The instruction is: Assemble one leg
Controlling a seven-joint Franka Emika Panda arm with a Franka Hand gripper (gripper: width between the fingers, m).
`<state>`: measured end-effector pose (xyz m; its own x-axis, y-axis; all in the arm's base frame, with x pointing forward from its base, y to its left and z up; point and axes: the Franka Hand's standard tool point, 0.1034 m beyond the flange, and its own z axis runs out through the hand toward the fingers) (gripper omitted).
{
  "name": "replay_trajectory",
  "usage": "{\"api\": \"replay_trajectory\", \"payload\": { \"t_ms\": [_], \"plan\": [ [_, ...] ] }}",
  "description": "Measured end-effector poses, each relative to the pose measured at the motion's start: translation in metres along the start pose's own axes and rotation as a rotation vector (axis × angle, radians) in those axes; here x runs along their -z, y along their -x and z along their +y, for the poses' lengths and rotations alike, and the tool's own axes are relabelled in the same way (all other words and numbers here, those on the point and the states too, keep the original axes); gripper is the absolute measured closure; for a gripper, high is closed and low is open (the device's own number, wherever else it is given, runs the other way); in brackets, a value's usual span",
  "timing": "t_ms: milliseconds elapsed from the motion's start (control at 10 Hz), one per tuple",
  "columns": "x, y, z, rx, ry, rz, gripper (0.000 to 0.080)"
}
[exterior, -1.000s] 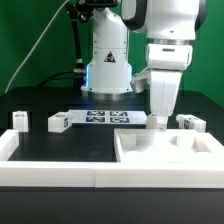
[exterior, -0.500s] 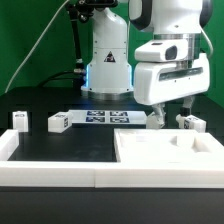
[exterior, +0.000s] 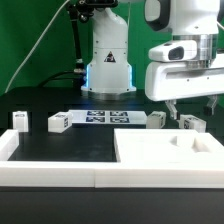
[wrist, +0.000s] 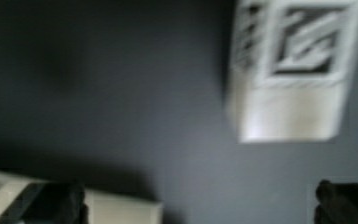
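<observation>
Exterior view: the gripper (exterior: 193,107) hangs wide open, empty, above the leg (exterior: 155,119), toward the table's (exterior: 40,100) edge on the exterior view's right. Wrist view: the leg (wrist: 291,70) lies ahead of the fingers (wrist: 60,200), not between them. This looks like the approach; next, centre, descend and close.

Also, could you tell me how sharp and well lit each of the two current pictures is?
Exterior view: sharp and evenly lit, with a blue glow on the robot's base. Wrist view: blurred throughout, the leg and its tag smeared, the table dark, the fingertips mere dark shapes.
</observation>
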<state>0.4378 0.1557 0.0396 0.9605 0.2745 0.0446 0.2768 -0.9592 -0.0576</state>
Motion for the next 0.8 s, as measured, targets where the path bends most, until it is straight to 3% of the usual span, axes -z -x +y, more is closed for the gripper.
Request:
{"api": "replay_trajectory", "payload": {
  "t_ms": [300,400,500,700,800],
  "plan": [
    [-0.001,0.005,-0.001,-0.002,0.001,-0.042,0.0150],
    [-0.001,0.014,0.001,-0.002,0.009,-0.177,0.0150],
    [0.001,0.012,-0.001,-0.013,0.014,-0.277,0.0150],
    [-0.001,0.008,-0.011,-0.004,0.019,-0.404,0.0150],
    [-0.001,0.017,-0.019,0.011,0.021,-0.512,0.0150]
  ]
}}
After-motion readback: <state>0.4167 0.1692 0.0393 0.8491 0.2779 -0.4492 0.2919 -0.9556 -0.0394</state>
